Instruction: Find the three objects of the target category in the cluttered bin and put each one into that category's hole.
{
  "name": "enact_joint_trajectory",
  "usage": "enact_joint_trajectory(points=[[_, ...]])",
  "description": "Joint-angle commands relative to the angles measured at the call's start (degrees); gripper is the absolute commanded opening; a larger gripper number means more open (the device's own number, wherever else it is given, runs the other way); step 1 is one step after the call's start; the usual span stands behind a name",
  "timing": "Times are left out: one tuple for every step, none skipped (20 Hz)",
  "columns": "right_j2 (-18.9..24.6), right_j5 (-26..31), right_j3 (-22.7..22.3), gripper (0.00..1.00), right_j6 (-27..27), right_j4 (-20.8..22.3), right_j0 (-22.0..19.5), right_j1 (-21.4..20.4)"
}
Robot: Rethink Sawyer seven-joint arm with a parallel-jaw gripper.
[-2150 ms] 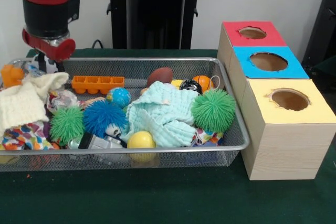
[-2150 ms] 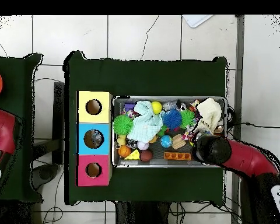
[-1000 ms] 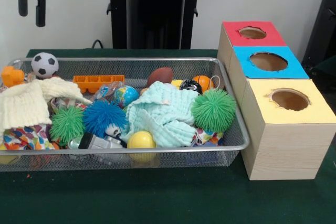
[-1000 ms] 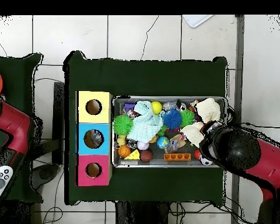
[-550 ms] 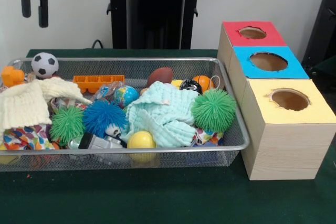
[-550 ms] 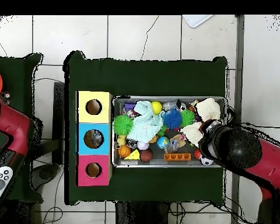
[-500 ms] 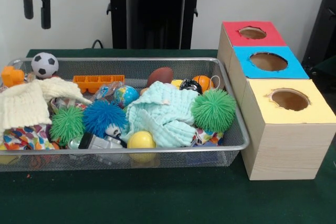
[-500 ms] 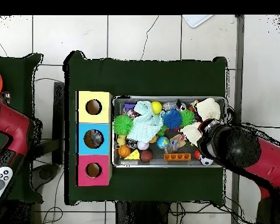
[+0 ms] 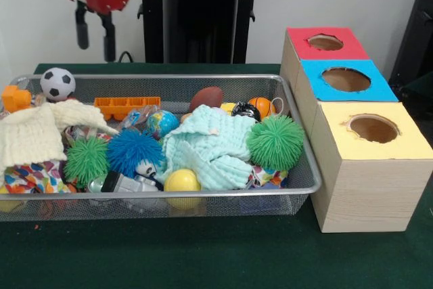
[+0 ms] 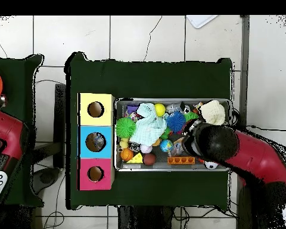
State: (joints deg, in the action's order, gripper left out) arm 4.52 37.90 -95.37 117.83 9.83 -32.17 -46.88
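- Balls lie scattered through the bin (image 9: 298,184); none is held.
- Jaws: the gripper (image 9: 95,35) hangs above the bin's far left part with its two black fingers (image 9: 109,37) apart and nothing between them.
- Under and left of it, a soccer ball (image 9: 57,83) sits in the far left corner, with an orange toy (image 9: 15,97) at the edge beside it.
- An orange tray (image 9: 126,106) lies along the far wall just below the gripper.
- A cream cloth (image 9: 34,130) covers the left end, over a patterned cloth (image 9: 30,176).
- A globe ball (image 9: 162,124) rests mid-bin, beside a blue spiky ball (image 9: 134,151) and a small green spiky ball (image 9: 86,160).
- A yellow ball (image 9: 182,181) touches the near wall, next to a grey toy (image 9: 128,183).
- A mint cloth (image 9: 211,147) is heaped in the middle, with a large green spiky ball (image 9: 275,141) against its right side.
- A brown football (image 9: 206,97) and a basketball (image 9: 260,107) lie at the far right.
- Three boxes stand just right of the bin on the green surface (image 9: 203,252): a red box (image 9: 325,44), a blue box (image 9: 345,80) and a yellow box (image 9: 374,130), each with a round hole on top.
- From overhead, the red arm (image 10: 252,156) reaches over the bin's right end.
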Motion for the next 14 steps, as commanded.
enact_joint_trajectory(points=[[1.9,-2.2,-3.0,1.00,6.6,-0.9,3.2,5.2],[1.4,-3.0,-2.8,1.00,6.7,-0.6,3.4,5.8],[1.3,-3.5,-2.7,1.00,6.7,-0.5,3.4,6.2],[1.1,-4.2,-2.8,1.00,6.5,-0.4,3.3,6.5],[1.0,-4.6,-2.6,1.00,6.3,-0.4,3.2,6.9],[0.8,-4.9,-2.4,1.00,6.2,-0.3,3.1,7.3],[0.6,-5.4,-2.3,1.00,6.3,-0.2,3.1,7.7],[0.5,-6.0,-2.1,1.00,6.3,-0.2,3.1,8.2],[0.4,-6.3,-1.9,1.00,6.4,-0.1,3.2,8.6],[0.0,-6.9,-1.6,1.00,6.6,0.1,3.3,9.3],[-0.2,-7.1,-1.3,1.00,6.6,0.3,3.5,9.8],[-0.9,-7.6,-0.5,1.00,6.7,1.0,3.7,11.1],[-1.4,-7.8,0.0,1.00,6.7,1.5,3.9,12.0],[-2.4,-8.2,0.9,1.00,6.6,2.4,4.3,13.1]])
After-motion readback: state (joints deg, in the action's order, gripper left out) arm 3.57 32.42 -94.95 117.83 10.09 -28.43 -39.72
